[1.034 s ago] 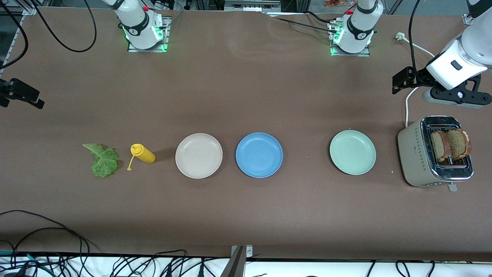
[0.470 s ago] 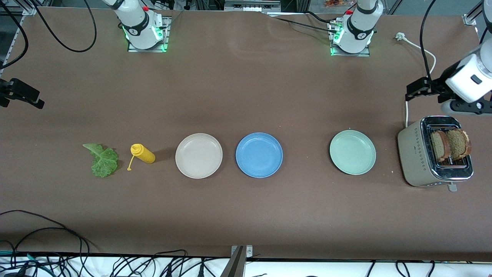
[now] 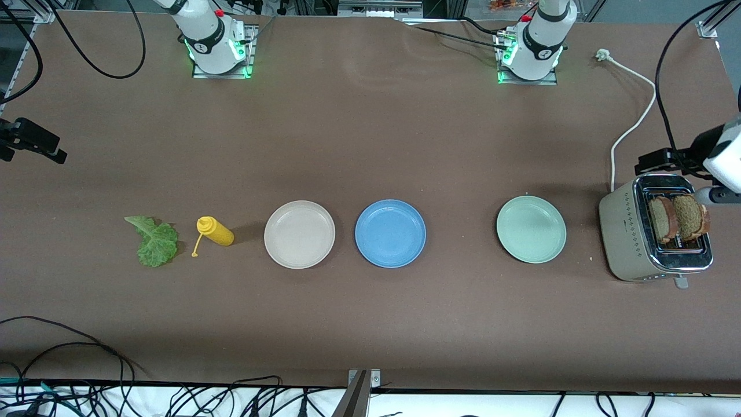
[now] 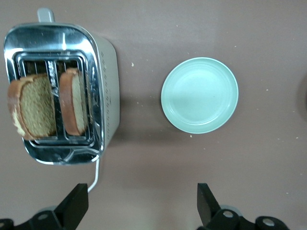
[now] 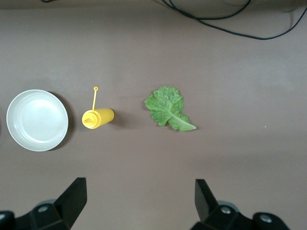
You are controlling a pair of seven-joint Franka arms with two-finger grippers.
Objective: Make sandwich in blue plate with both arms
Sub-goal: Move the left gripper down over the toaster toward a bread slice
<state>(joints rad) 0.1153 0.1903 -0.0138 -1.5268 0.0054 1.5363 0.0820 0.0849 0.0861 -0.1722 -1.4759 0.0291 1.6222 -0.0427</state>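
We count three round, shallow plates in a row: beige (image 3: 299, 234), the blue plate (image 3: 390, 233) in the middle (bare) and pale green (image 3: 531, 229). Two coarse brown bread slices (image 3: 677, 218) stand in the shiny toaster (image 3: 654, 229); one crinkled lettuce leaf (image 3: 153, 240) lies beside a yellow bottle (image 3: 215, 231). The left gripper (image 4: 139, 203) hangs wide above the toaster's end of the table, and the right gripper (image 5: 139, 201) wide over the lettuce end.

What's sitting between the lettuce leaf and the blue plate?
In the front view, two things: the yellow squeeze bottle beside the lettuce leaf, then the beige plate next to the blue plate.
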